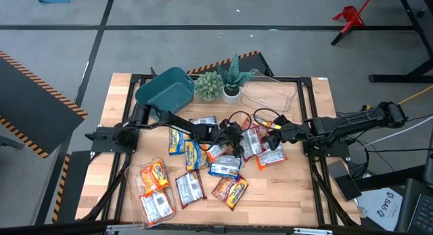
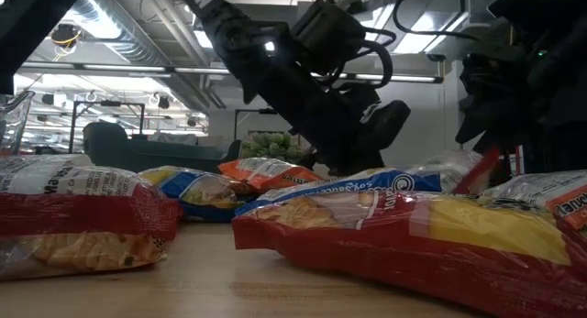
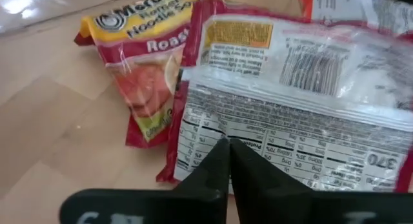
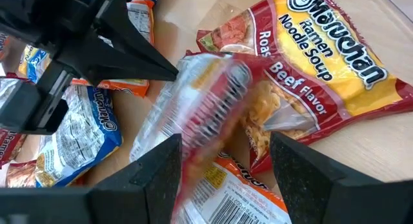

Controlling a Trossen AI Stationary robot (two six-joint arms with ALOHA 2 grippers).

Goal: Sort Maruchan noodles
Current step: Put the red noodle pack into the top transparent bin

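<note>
Several Maruchan noodle packets lie scattered flat on the wooden table (image 1: 291, 187). My left gripper (image 3: 228, 143) reaches over the middle of the pile (image 1: 238, 141), shut, with its tips on a red packet (image 3: 290, 101) lying back side up. Beside it lies a red and yellow beef packet (image 3: 139, 75). My right gripper (image 4: 226, 179) hangs open above the same packets (image 1: 274, 124), and the red packet (image 4: 206, 101) shows below the gap between its fingers. Blue packets (image 1: 223, 168) and orange ones (image 1: 230, 189) lie nearer the front edge. My left gripper has its shut fingertips on the printed white back of the red packet (image 3: 219, 130), close to one long edge. The fingers slant down at it from the table's left. In the right wrist view that edge (image 4: 184, 79) stands raised at the fingertip, the rest resting on other packets.
A teal bin (image 1: 166, 89) stands at the far left, two potted plants (image 1: 220, 84) beside it and a clear tub (image 1: 270, 94) at the far right. More packets (image 1: 155, 191) sit at the near left corner. Bare wood shows at the near right.
</note>
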